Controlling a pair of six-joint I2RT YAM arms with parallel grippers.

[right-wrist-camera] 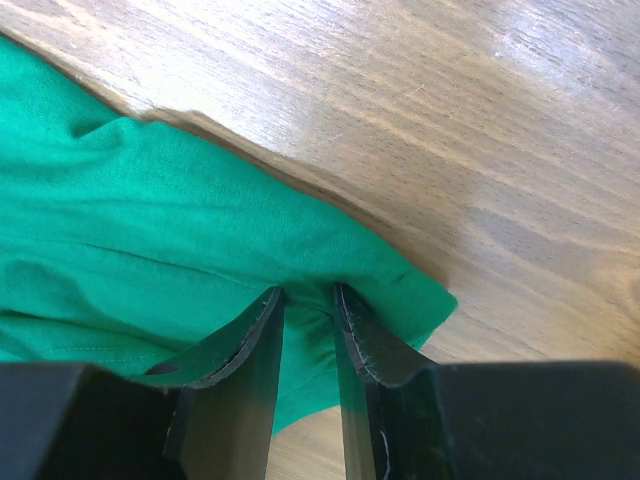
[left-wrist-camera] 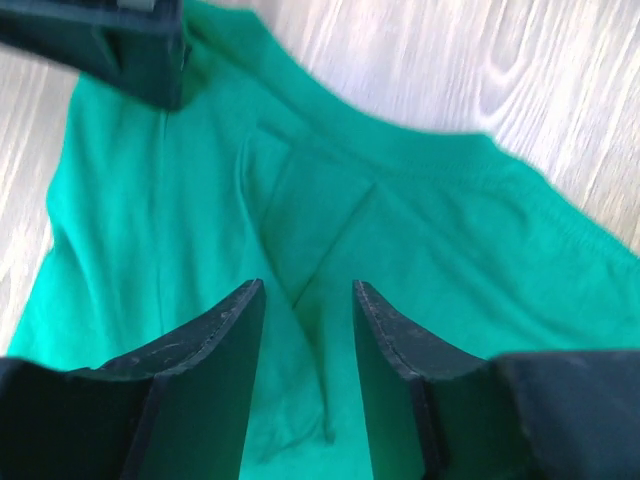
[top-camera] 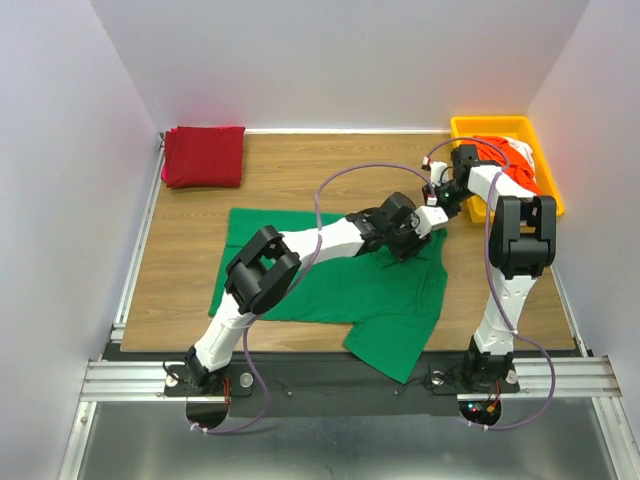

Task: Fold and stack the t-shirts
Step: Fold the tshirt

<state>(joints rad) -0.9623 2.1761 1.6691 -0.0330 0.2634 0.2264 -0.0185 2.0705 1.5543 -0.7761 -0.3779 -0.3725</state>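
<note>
Green shirt (top-camera: pixel 330 285) lies flat, collar (left-wrist-camera: pixel 440 150) at its right end; left claw (left-wrist-camera: pixel 307 290) hangs spread just above the collar, right claw (right-wrist-camera: pixel 307 292) is open over the shirt edge nearby.

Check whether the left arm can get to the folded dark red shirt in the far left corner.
Probably yes. The left claw hangs open over the green shirt, and only flat cloth and table lie between it and the dark red shirt; a long stretch, though.
</note>
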